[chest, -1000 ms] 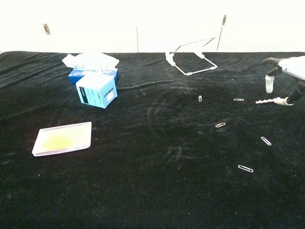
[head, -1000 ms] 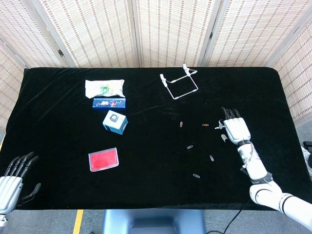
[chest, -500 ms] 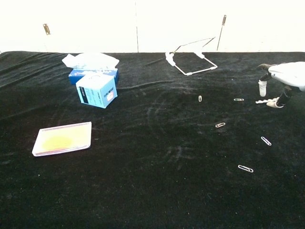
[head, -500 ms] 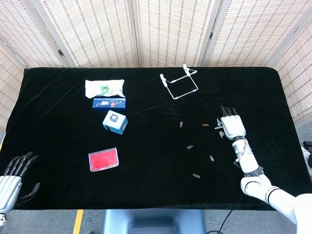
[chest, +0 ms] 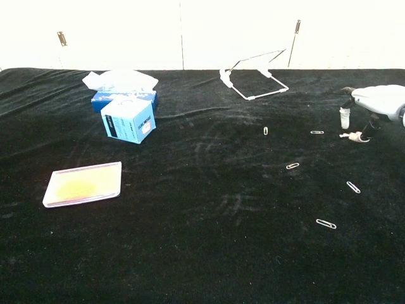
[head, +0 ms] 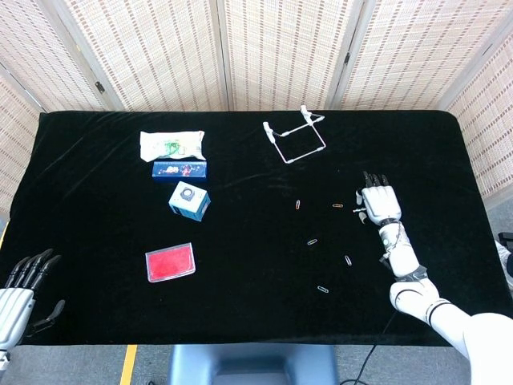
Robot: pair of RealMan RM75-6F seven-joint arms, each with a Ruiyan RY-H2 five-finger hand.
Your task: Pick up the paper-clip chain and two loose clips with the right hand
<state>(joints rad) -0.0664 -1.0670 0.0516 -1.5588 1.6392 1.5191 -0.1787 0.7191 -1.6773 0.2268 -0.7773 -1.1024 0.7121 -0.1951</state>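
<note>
From my station I counted five loose paper clips on the worktop (head: 240, 321): one (head: 299, 205), another (head: 337, 206), a third (head: 312, 241), a fourth (head: 348, 260) and a fifth (head: 323, 289). There were two blue boxes, one flat (head: 179, 169), one cube-shaped (head: 189, 200); one white packet (head: 171, 144); one red case (head: 169, 262); one white wire frame (head: 294, 138).

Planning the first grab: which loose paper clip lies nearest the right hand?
The orange-tinted clip just left of the right hand. It is the farthest right of the back pair; the other four clips lie farther left or nearer the robot.
</note>
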